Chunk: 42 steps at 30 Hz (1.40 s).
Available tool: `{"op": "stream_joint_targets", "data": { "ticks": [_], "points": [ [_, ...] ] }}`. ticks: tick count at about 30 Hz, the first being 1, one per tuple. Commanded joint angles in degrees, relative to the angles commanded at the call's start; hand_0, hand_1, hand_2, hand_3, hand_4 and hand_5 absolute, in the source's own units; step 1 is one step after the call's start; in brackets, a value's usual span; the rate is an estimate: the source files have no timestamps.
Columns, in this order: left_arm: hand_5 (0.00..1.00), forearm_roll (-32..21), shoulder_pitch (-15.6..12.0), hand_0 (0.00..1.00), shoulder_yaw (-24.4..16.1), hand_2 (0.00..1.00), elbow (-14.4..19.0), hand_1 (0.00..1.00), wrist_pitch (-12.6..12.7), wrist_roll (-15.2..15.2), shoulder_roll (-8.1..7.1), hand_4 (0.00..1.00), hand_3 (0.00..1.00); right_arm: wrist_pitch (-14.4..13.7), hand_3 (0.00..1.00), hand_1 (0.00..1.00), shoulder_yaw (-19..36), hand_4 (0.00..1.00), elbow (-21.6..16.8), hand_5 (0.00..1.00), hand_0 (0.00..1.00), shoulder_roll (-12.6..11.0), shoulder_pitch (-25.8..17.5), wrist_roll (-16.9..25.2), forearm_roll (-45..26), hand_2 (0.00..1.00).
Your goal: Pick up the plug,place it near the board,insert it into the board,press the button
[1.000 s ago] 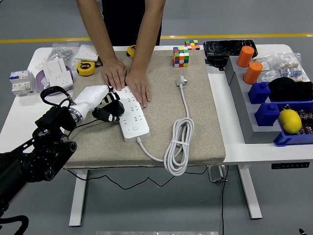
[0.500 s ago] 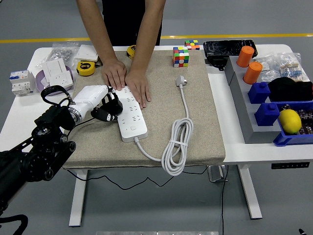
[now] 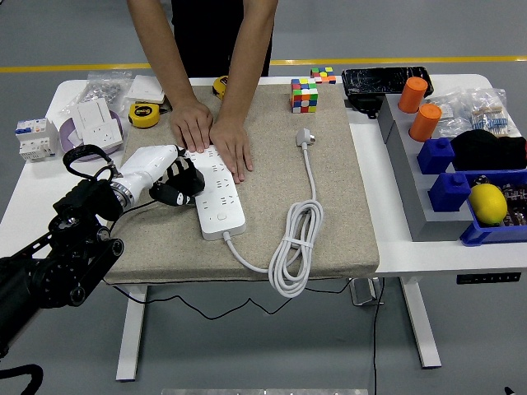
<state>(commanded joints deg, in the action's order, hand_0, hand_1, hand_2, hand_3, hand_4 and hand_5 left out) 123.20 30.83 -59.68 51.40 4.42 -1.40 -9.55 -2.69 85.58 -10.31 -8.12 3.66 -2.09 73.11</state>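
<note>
A white power strip [image 3: 219, 196] lies lengthwise on the beige mat [image 3: 329, 214]. My left hand [image 3: 183, 184], white-backed with black fingers, sits at the strip's left edge, its fingers curled and touching that side. A person at the far side presses both hands [image 3: 212, 132] flat on the strip's far end. The white plug [image 3: 304, 136] lies loose on the mat to the right, prongs pointing away from me. Its cable runs toward me into a bundled coil [image 3: 292, 255], then back to the strip's near end. My right arm is out of sight.
A colour cube [image 3: 305, 95] stands at the mat's far edge. Yellow tape measures [image 3: 145, 113] and white socket parts [image 3: 95, 119] lie at the far left. Grey and blue bins [image 3: 445, 181] with orange cups [image 3: 420, 107] and a lemon [image 3: 488, 203] fill the right side.
The power strip, its cable coil and my left hand have all shifted slightly left. The person's hands stay on the strip's far end.
</note>
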Motion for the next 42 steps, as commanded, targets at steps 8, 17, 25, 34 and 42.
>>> {"op": "stream_joint_targets", "data": {
  "ticks": [8, 17, 25, 34, 42],
  "points": [
    [0.002, 0.5, -0.3, 0.239, -1.3, 0.252, 1.7, 0.181, -0.4, 0.1, -0.34, 0.718, 0.454, -0.1, 0.787, 0.781, 0.3, 0.998, 0.0, 0.930, 0.873, 0.0, -0.1, -0.1, 0.1, 0.763],
    [0.002, 2.0, -0.7, 0.240, -4.8, 0.249, 4.7, 0.179, -0.7, 0.0, -1.67, 0.720, 0.454, -0.1, 0.787, 0.781, 0.3, 0.998, 0.0, 0.930, 0.873, 0.3, -0.1, -0.1, -0.1, 0.763],
    [0.016, 6.0, -0.1, 0.256, -7.6, 0.260, -0.3, 0.197, 0.1, -0.5, -3.83, 0.702, 0.468, -0.2, 0.786, 0.781, 0.4, 0.998, 0.0, 0.930, 0.873, 0.3, 0.0, -0.2, -0.3, 0.762],
    [0.018, 5.3, -1.9, 0.255, -5.6, 0.268, -1.2, 0.209, 0.7, -1.0, -4.22, 0.705, 0.483, -0.2, 0.786, 0.781, 0.4, 0.998, 0.0, 0.928, 0.872, 0.4, -0.1, -0.2, -0.5, 0.762],
    [0.028, 4.6, -2.4, 0.263, -4.4, 0.274, -0.2, 0.225, 0.5, -1.0, -3.26, 0.704, 0.494, -0.1, 0.786, 0.780, 0.3, 0.998, 0.0, 0.928, 0.872, 0.4, 0.1, 0.0, -0.4, 0.762]
  ]
}}
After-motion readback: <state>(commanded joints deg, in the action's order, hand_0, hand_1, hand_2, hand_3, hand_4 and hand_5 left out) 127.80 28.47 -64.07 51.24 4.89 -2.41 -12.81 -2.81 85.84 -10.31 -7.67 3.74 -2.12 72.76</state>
